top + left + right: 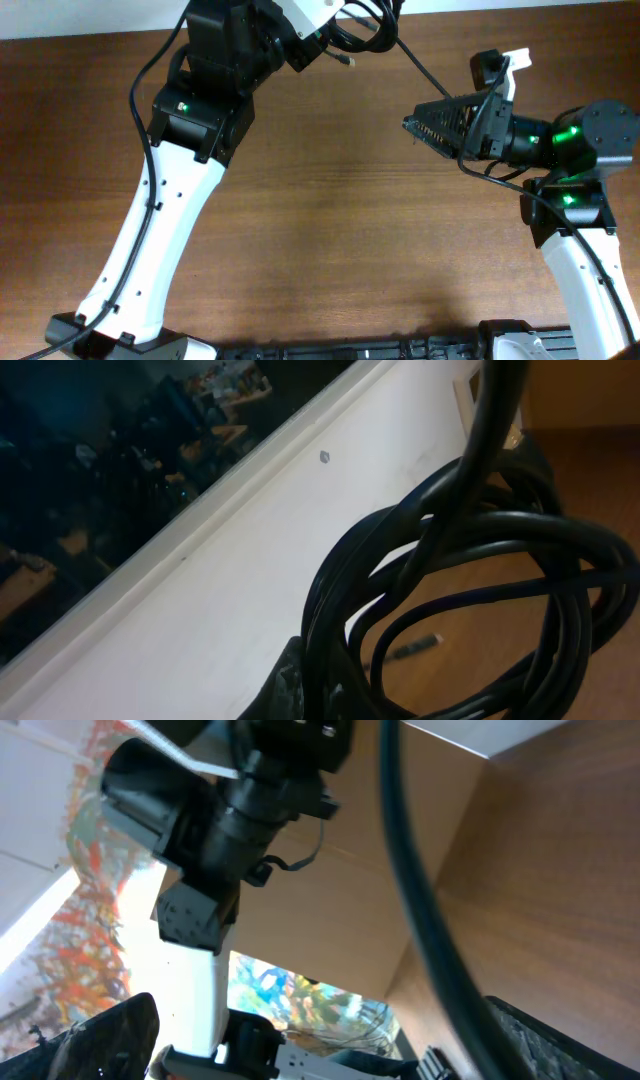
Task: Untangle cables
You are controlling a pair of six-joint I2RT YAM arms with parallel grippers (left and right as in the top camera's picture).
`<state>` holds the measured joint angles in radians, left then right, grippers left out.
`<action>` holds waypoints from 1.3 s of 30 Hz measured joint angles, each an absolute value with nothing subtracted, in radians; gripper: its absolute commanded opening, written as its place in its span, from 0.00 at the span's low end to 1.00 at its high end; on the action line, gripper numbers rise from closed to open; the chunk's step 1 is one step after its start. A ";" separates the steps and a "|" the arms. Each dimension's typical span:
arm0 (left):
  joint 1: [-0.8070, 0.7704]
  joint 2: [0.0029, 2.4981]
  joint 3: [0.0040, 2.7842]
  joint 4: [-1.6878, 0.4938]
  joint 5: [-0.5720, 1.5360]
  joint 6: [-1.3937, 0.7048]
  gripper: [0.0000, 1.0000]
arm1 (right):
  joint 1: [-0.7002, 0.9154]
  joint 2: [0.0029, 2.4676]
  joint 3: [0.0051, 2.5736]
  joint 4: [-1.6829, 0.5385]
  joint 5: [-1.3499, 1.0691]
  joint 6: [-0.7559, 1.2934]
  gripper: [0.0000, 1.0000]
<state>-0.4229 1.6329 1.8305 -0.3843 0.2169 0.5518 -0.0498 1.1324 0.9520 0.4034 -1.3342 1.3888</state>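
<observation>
**Left gripper** (338, 25): closed and clamped on the cables (450, 570), holding them up at the far edge of the table (330, 230). The left wrist view shows one dense bundle of overlapping black loops. Individual cords cannot be told apart there.

**Right gripper** (411, 125): jaws spread wide, holding nothing. One strand (420, 910) runs from the bundle down towards the right arm. It passes between the open jaws, nearer one side. Whether it touches them cannot be confirmed.

**Surroundings:** a small dark piece (410, 648) lies on the wood beneath the loops. It is possibly a plug end, but it is too small to be sure.

**Assessment:** the task appears to be at an early stage.
- **Done:** the bundle is raised, and one strand stands out from it.
- **Not done:** no cord is separated or laid apart on the table.
- **Remaining:** close on that strand and draw it clear, then do the same for each cord left in the bundle.
</observation>
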 measured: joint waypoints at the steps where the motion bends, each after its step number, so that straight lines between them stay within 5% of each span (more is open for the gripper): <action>1: -0.423 1.633 1.831 -0.386 0.218 0.548 0.00 | -0.050 1.133 0.951 0.443 -1.337 1.392 0.99; 7: -0.423 1.637 1.831 -0.287 -0.016 0.377 0.00 | -0.050 1.133 0.951 0.484 -1.349 1.396 0.99; 15: -0.423 1.709 1.831 -0.258 -0.007 0.165 0.00 | -0.050 1.133 0.951 0.490 -1.352 1.391 0.99; 23: -0.458 1.711 1.831 -0.407 0.437 0.116 0.00 | -0.050 1.207 0.951 0.678 -1.352 1.382 0.99; 30: -0.491 1.711 1.831 -0.473 0.432 0.276 0.00 | -0.054 1.217 0.951 0.762 -1.352 1.380 0.99; 35: -0.439 1.711 1.831 -0.517 0.515 0.337 0.00 | -0.238 1.217 0.951 0.816 -1.352 1.380 0.99; 39: -0.350 1.711 1.831 -0.516 0.858 0.345 0.00 | -0.396 1.217 0.951 0.820 -1.364 1.327 0.99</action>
<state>-0.3496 1.7115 1.8309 -0.5159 0.8577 0.3454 -0.3958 1.2175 0.9508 0.8204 -1.3643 1.3270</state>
